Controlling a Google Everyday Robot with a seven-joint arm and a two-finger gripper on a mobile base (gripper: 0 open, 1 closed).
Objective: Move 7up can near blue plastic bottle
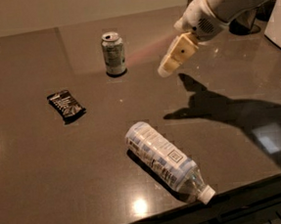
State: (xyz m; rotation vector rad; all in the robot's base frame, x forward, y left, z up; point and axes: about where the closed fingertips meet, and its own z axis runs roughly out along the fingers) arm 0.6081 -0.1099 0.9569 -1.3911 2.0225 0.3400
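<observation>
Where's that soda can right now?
In the camera view, the 7up can stands upright at the far side of the table, left of centre, beyond the snack bar; the end effector hovers to its right.
</observation>
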